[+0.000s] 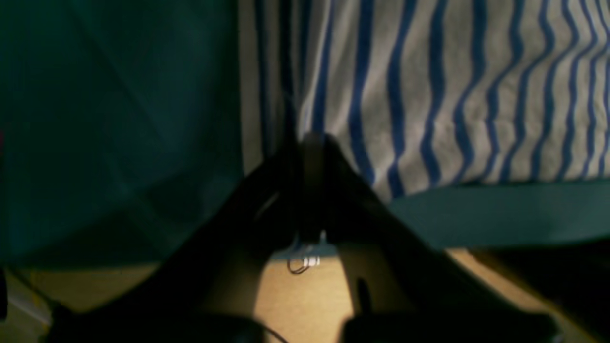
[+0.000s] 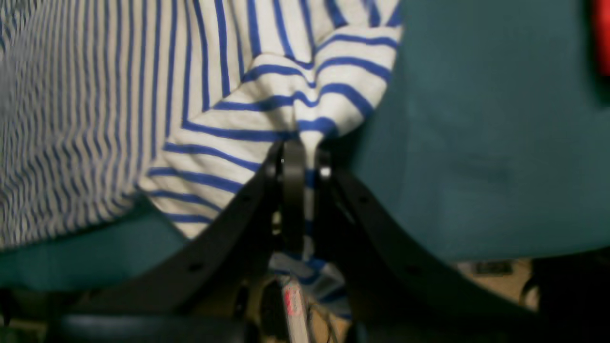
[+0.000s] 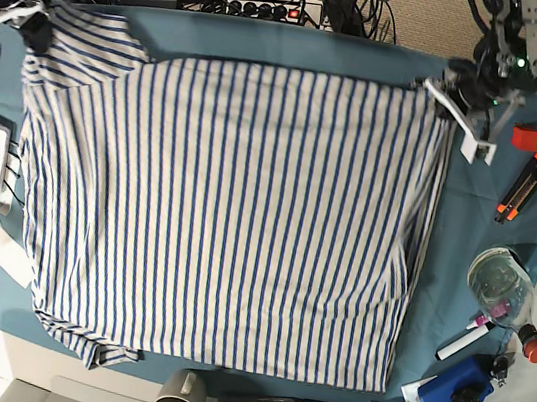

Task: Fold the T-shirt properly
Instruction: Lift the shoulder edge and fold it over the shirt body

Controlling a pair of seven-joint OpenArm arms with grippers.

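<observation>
The white, blue-striped cloth T-shirt [image 3: 226,215] is spread over the teal table cloth [image 3: 466,231], its far edge held up by both grippers — no completed fold is visible, so most of the task remains. At the near edge a sleeve is bunched. At the far edge, the right gripper [image 2: 302,157] is closed on a pinch of shirt fabric; the left gripper [image 1: 310,143] is closed at the shirt's other far corner, apparently gripping its edge. Tools crowd both side margins, so the clear path appears to run toward the near edge.
</observation>
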